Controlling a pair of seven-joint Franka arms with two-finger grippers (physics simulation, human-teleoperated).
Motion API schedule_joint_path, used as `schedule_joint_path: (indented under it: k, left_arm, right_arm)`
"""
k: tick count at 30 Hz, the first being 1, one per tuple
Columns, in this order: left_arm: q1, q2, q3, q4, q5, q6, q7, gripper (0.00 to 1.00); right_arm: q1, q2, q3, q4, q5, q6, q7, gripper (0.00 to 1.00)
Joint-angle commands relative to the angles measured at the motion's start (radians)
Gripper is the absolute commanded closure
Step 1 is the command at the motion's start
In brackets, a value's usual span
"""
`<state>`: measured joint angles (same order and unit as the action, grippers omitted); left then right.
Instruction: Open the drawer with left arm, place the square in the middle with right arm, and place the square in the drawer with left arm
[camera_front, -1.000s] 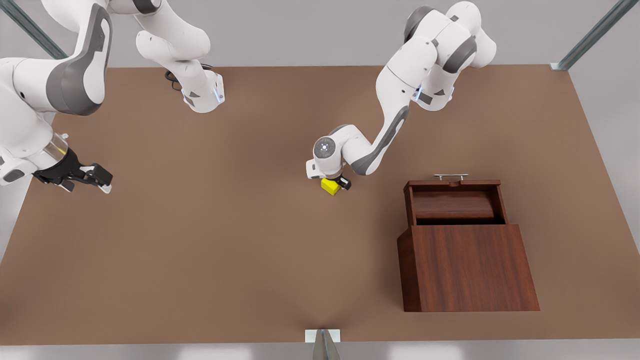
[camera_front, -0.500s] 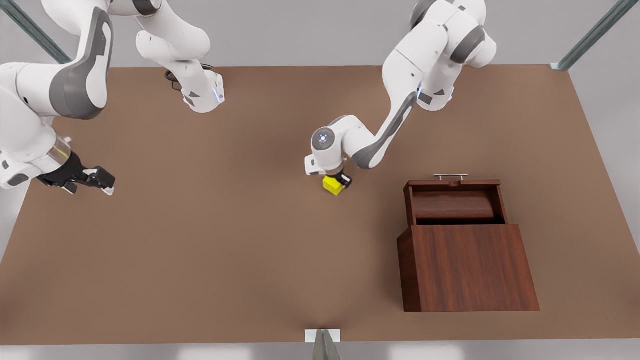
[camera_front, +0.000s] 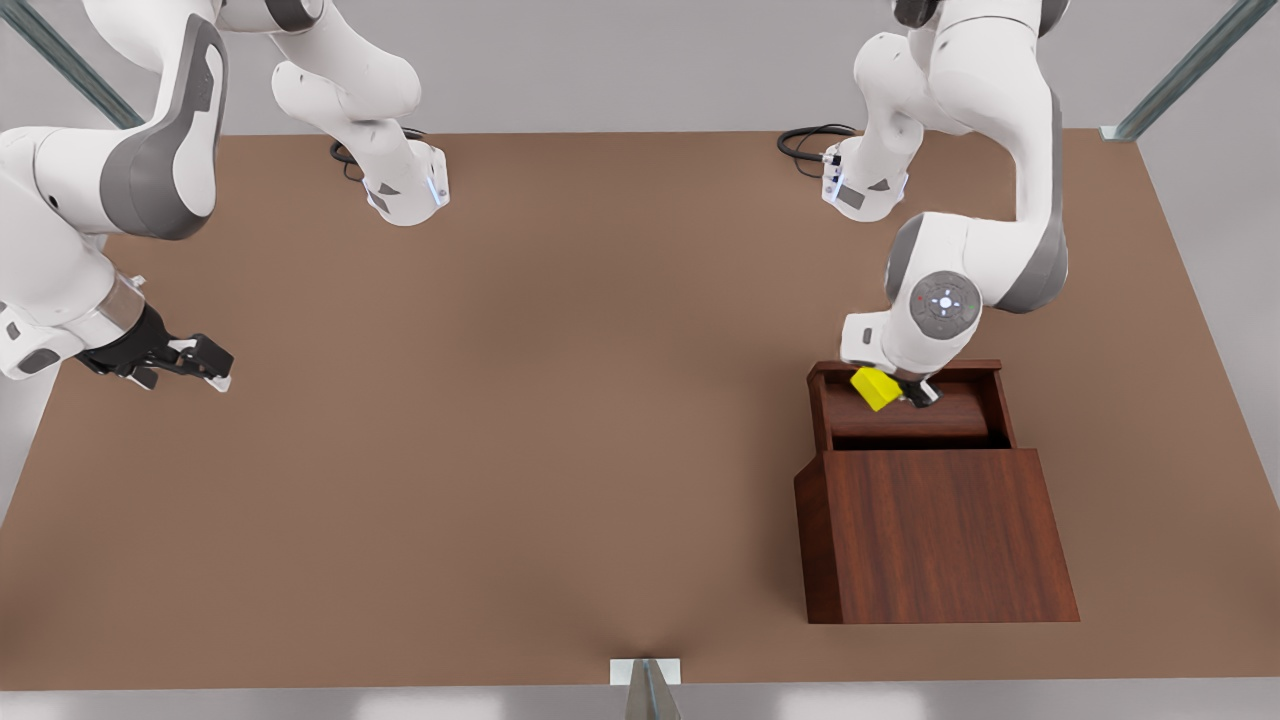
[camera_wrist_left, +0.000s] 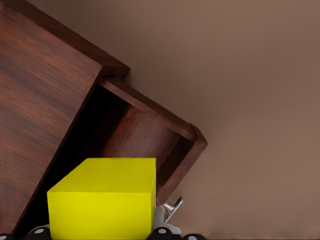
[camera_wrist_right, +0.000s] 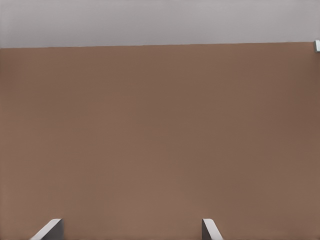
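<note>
The square (camera_front: 873, 388), a small yellow cube, hangs over the open drawer (camera_front: 990, 372), near the drawer's corner on the front view's left. My left gripper (camera_front: 892, 392) is shut on it, on the arm at the front view's right. In the left wrist view the square (camera_wrist_left: 102, 200) sits between the fingers of the left gripper (camera_wrist_left: 102, 235), with the drawer's rim (camera_wrist_left: 150, 107) and dark inside beyond it. My right gripper (camera_front: 205, 365) waits open, high over the table at the front view's far left; its fingertips (camera_wrist_right: 50, 229) stand wide apart.
The wooden cabinet (camera_front: 940, 530) stands at the front view's right with the drawer pulled out toward the back. The brown tabletop (camera_front: 520, 400) spreads between the two arms. Both arm bases (camera_front: 405, 195) sit at the back edge. A metal bracket (camera_front: 645, 672) marks the front edge.
My left arm has lifted the square off the middle of the table and carried it to the front view's right, over the open drawer. The right arm has barely moved.
</note>
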<state>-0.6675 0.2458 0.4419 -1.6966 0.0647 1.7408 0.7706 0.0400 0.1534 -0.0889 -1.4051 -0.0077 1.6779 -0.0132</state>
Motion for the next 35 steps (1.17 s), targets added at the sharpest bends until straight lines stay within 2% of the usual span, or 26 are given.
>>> schedule_joint_path:
  k: [1,5,9,10,17,22,24,25,27,29,31,35]
  left_arm:
    - [-0.004,0.004,0.009,0.000,-0.039,0.000,0.013,0.32]
    - [0.008,0.062,0.070,0.000,-0.078,0.028,0.107,0.31]
    - [0.039,0.109,0.072,0.000,-0.095,0.029,0.137,0.29]
    - [0.040,0.116,0.072,0.000,-0.097,0.028,0.141,0.00]
    - [0.039,0.119,0.073,0.015,-0.143,-0.027,0.099,0.00]
    - [0.039,0.115,0.092,0.235,-0.200,-0.256,-0.252,0.00]
    - [0.075,0.098,0.077,0.305,-0.203,-0.282,-0.393,0.00]
    - [0.209,0.093,-0.087,0.359,-0.184,-0.284,-0.510,0.00]
    - [0.382,0.092,-0.305,0.413,-0.117,-0.271,-0.691,0.00]
    - [0.520,0.052,-0.465,0.413,-0.043,-0.256,-0.731,0.00]
    - [0.609,0.012,-0.572,0.397,0.007,-0.213,-0.763,0.00]
    - [0.611,-0.025,-0.574,0.341,0.052,-0.175,-0.789,0.00]
  right_arm:
    - [0.000,0.000,0.000,0.000,-0.002,-0.001,-0.001,0.00]
    - [0.001,0.005,0.000,0.000,-0.002,0.002,-0.001,0.00]
    - [0.001,0.005,0.000,0.000,-0.002,0.000,-0.001,0.00]
    - [0.001,0.005,0.000,0.000,-0.002,-0.001,0.001,0.00]
    - [0.001,0.005,0.000,0.000,0.000,0.000,-0.001,0.00]
    - [0.000,0.006,0.000,0.000,-0.002,0.003,-0.001,0.00]
    - [0.000,0.006,0.000,0.000,-0.002,0.003,-0.001,0.00]
    - [0.000,0.006,0.000,0.000,0.000,0.003,0.001,0.00]
    - [0.000,0.006,0.000,0.000,-0.002,0.003,0.001,0.00]
    - [-0.002,0.006,0.000,0.002,0.000,0.003,0.001,0.00]
    - [-0.003,0.006,0.000,0.002,-0.002,0.003,0.001,0.00]
    - [-0.008,0.008,0.000,0.002,0.000,0.006,0.001,0.00]
